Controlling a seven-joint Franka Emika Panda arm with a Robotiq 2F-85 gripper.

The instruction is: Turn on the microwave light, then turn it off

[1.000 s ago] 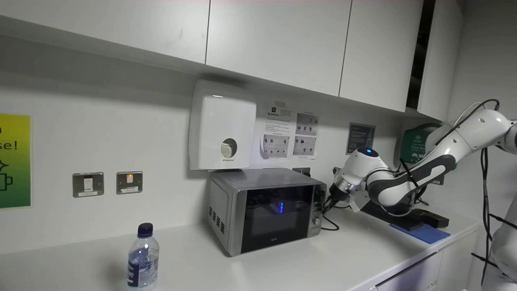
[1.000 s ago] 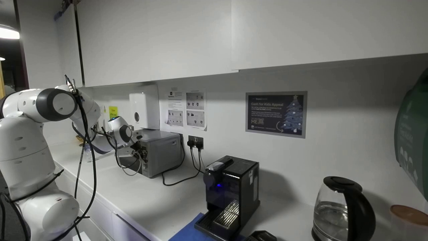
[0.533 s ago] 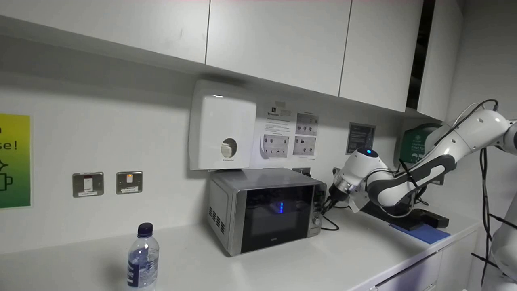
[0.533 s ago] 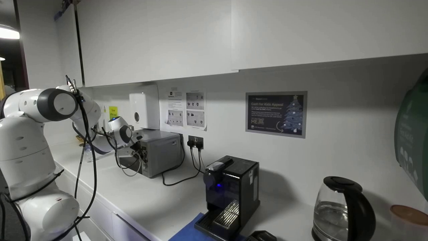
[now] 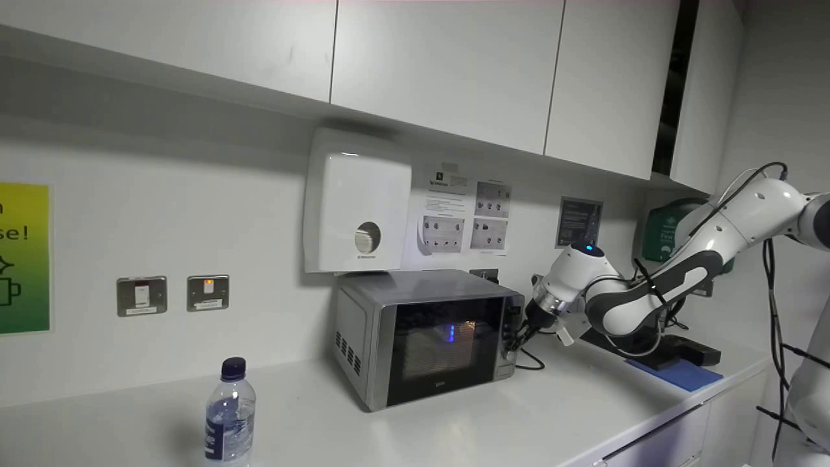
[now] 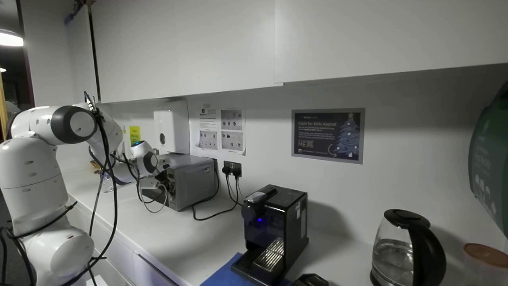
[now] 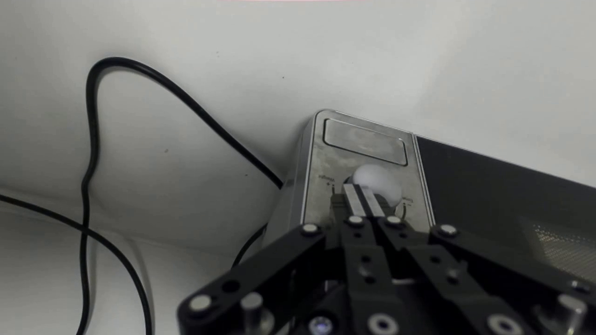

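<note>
We see the microwave (image 5: 421, 353) on the surface (image 5: 480, 428), its light (image 5: 467, 331) glowing, so we judge switching-on done. Our claw (image 7: 363, 199), narrow and holding nothing, is right by the knob (image 7: 378, 182); next, we think, comes working the control for off.

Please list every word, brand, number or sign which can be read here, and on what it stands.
"Cash for Kids Appeal": dark poster
"ME": same poster
"First": green box
"se!": cropped yellow-green poster
"Weight +": microwave control strip
Too small or blurred: the rest, including wall notices, switch plates, dispenser, bottle label, microwave brand.
</note>
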